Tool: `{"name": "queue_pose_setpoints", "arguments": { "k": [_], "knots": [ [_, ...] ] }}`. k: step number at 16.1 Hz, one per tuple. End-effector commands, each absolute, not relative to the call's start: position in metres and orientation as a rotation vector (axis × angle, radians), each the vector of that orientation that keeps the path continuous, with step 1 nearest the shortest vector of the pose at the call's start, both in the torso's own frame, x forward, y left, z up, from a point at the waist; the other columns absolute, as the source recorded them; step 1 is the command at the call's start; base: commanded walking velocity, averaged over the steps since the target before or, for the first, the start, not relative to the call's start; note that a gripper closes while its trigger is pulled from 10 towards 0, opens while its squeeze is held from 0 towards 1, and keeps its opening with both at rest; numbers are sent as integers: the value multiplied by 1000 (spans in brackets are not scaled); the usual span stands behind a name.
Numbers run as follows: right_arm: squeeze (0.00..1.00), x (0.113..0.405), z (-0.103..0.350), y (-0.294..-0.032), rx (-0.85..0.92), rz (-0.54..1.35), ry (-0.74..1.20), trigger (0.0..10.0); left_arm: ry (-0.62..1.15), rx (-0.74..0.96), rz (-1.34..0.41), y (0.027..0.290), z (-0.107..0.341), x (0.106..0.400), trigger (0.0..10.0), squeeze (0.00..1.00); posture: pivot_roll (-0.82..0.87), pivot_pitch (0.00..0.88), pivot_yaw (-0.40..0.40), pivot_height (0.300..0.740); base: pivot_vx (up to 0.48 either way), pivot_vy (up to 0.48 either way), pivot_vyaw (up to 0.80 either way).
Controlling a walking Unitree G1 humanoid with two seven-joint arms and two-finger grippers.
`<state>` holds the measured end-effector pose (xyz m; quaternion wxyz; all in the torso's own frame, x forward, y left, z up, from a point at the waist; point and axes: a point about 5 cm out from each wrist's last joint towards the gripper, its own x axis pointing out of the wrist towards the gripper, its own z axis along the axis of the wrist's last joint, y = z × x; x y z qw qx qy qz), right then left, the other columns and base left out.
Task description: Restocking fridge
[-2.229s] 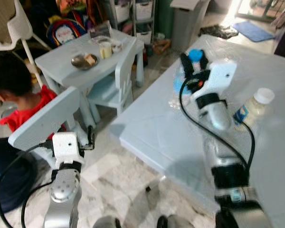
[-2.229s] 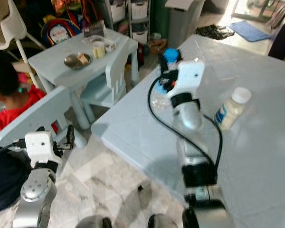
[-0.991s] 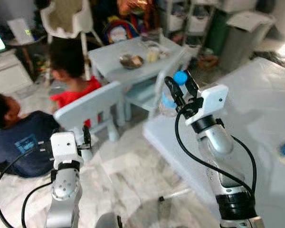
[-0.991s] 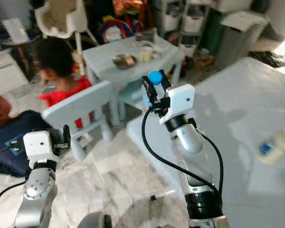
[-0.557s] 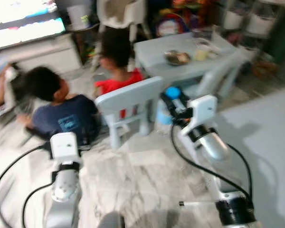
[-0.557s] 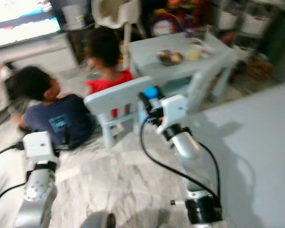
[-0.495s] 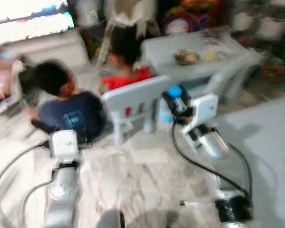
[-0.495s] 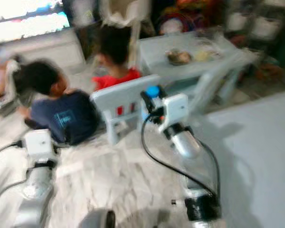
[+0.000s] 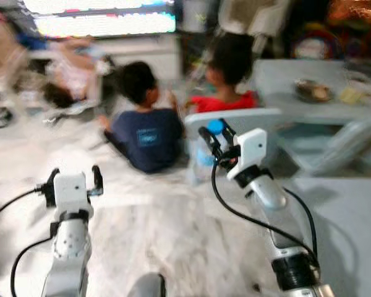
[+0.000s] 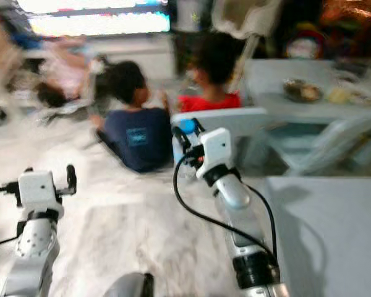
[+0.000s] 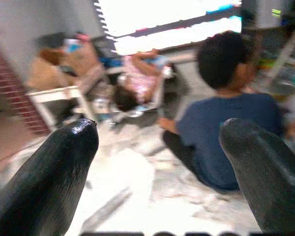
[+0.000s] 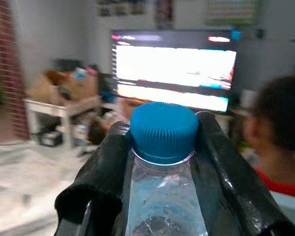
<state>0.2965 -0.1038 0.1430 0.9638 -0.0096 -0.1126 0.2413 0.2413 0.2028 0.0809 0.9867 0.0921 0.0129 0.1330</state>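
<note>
A marble-patterned floor [image 9: 142, 241] is spreading across the room, and beyond the robot's raised bottle a bright television screen [image 9: 99, 21] is glowing along the far wall. A pale blue table [image 9: 352, 229] is edging in to the right of the bottle, with a smaller light blue child's table [image 10: 297, 83] standing farther back on that side and carrying a dish of food [image 10: 302, 91]. A person in a navy shirt [image 9: 145, 133] is sitting on the floor just left of the bottle, facing away, while a person in a red top [image 10: 213, 93] is sitting directly behind it, beyond the back of a pale blue child's chair [image 9: 235, 120]. Another person is lying on the floor [image 9: 68, 80] farther left, blurred.

The right gripper [image 9: 216, 141] is holding a clear plastic water bottle [image 12: 164, 196] upright in front of the chair back, long axis vertical, its blue cap [image 12: 163, 132] pointing up; the two black fingers [image 12: 105, 182] are clamping it on either side just below the cap. The left gripper [image 9: 71, 177] is being carried low and well to the left of the bottle, its fingers [image 11: 54, 167] spread apart with nothing between them.
</note>
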Motion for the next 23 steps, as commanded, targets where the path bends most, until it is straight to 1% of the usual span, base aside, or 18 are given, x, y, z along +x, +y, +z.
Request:
{"name": "queue_pose_setpoints", "arguments": {
  "k": [1, 5, 8, 12, 14, 20, 21, 23],
  "knots": [
    [0, 296, 143, -113, -30, 466, -241, 10000, 36, 187, 257, 198, 77, 240, 10000, 0, 13, 35, 30, 740, 0, 0, 769],
    [0, 290, 136, -120, -48, 460, -227, 10000, 71, 163, 305, 203, 70, 229, 10000, 0, -3, 42, 30, 740, 0, 0, 769],
    [0, 285, 129, -124, -60, 448, -209, 10000, 97, 173, 270, 202, 62, 221, 10000, 0, -9, 45, 31, 740, 0, 0, 765],
    [0, 286, 128, -125, -61, 444, -209, 10000, 60, 169, 254, 200, 69, 229, 10000, 0, -13, 44, 31, 740, 0, 0, 753],
    [0, 286, 128, -125, -60, 447, -209, 10000, 71, 143, 253, 199, 67, 229, 10000, 0, -13, 44, 31, 740, 0, 0, 750],
    [0, 285, 122, -126, -60, 445, -195, 10000, 66, 143, 250, 200, 68, 227, 10000, 0, -8, 44, 31, 740, 0, 0, 749],
    [0, 283, 120, -128, -62, 436, -189, 10000, 56, 123, 234, 198, 69, 225, 10000, 0, -6, 44, 33, 740, 0, 0, 750],
    [0, 281, 114, -135, -66, 403, -164, 10000, 19, 88, 109, 184, 75, 222, 10000, 0, -7, 46, 33, 740, 0, 0, 747]
  ]
}}
